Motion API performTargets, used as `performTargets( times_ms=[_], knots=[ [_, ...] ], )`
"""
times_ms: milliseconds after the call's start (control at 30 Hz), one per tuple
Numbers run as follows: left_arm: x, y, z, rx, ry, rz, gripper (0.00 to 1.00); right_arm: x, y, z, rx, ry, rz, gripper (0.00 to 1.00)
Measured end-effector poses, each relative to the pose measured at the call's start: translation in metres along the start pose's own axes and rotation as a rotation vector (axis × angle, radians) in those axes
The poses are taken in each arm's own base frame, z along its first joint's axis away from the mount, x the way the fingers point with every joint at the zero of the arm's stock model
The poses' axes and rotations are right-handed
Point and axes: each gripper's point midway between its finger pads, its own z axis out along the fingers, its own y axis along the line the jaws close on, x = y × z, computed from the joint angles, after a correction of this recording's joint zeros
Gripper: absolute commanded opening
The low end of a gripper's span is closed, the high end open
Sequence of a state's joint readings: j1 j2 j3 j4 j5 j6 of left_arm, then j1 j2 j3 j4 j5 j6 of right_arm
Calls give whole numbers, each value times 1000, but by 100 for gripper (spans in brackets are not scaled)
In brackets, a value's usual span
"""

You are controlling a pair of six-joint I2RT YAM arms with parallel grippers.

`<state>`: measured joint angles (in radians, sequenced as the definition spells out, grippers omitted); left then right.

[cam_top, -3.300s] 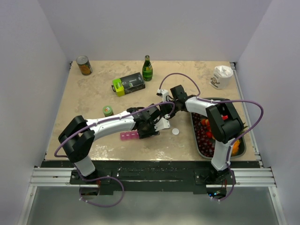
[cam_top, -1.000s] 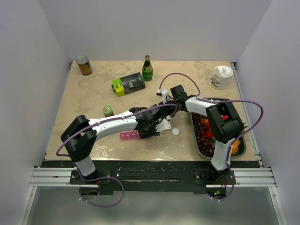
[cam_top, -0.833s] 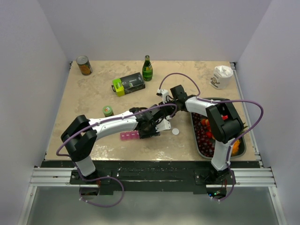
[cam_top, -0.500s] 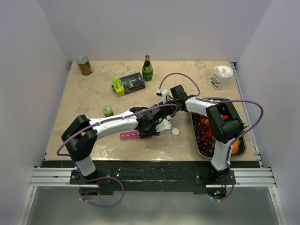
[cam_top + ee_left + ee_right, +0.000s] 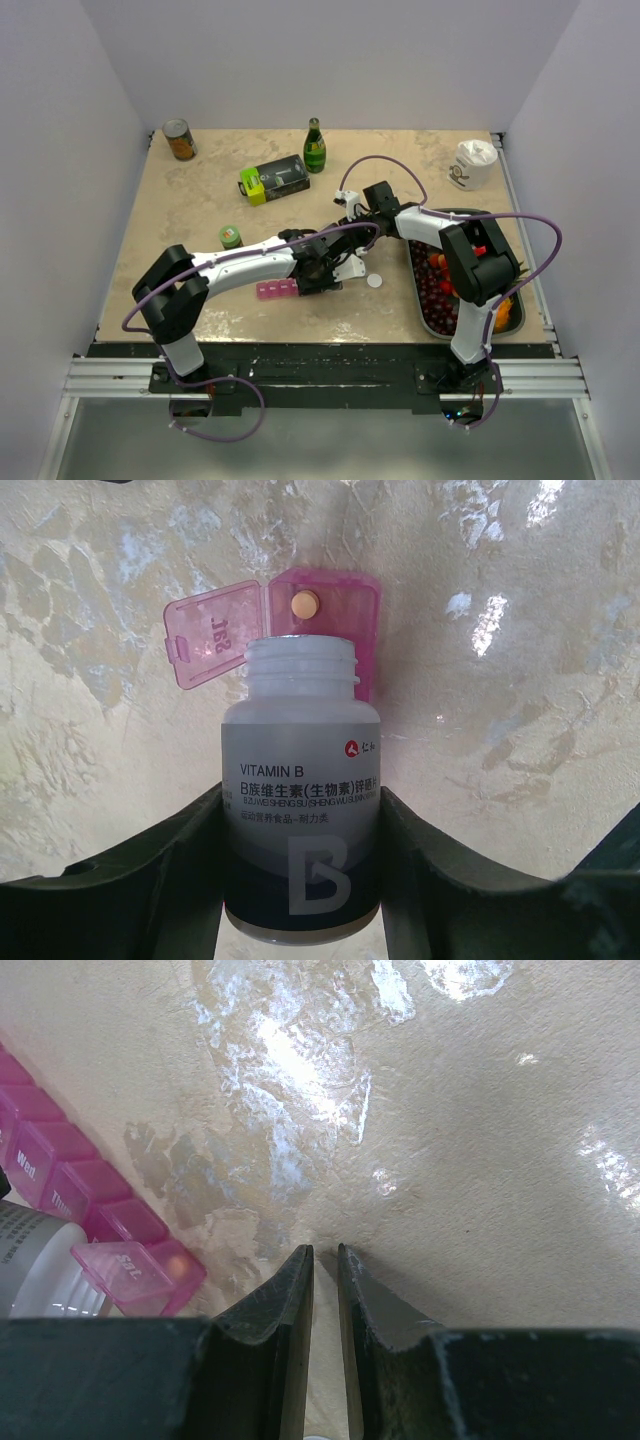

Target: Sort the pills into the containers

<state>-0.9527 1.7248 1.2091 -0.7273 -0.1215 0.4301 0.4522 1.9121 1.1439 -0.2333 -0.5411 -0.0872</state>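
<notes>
There are two arms over the counter and one slim pink strip of containers near its front middle. The end compartment has its lid flipped up and a single tan pill inside. The left arm stretches low from its base to the strip. The left gripper has its jaws clamped on one uncapped vitamin bottle, whose neck points at that compartment. One white cap lies just beside. The right arm folds its elbow above the one fruit tray. The right gripper points down near the strip's end, jaws almost together with a thin slit between.
</notes>
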Motion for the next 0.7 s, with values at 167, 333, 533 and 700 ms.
performTargets(
  times_ms=[167,333,533,700],
  knots=[
    [0,-1,0,-4,3,5,0,0,0,0,0,0,0,21],
    [0,0,0,-10,6,6,0,0,0,0,0,0,0,21],
    [0,0,-1,-12,10,10,0,0,0,0,0,0,-1,21],
    [-2,0,-1,-13,12,13,0,0,0,0,0,0,-1,21]
  ],
)
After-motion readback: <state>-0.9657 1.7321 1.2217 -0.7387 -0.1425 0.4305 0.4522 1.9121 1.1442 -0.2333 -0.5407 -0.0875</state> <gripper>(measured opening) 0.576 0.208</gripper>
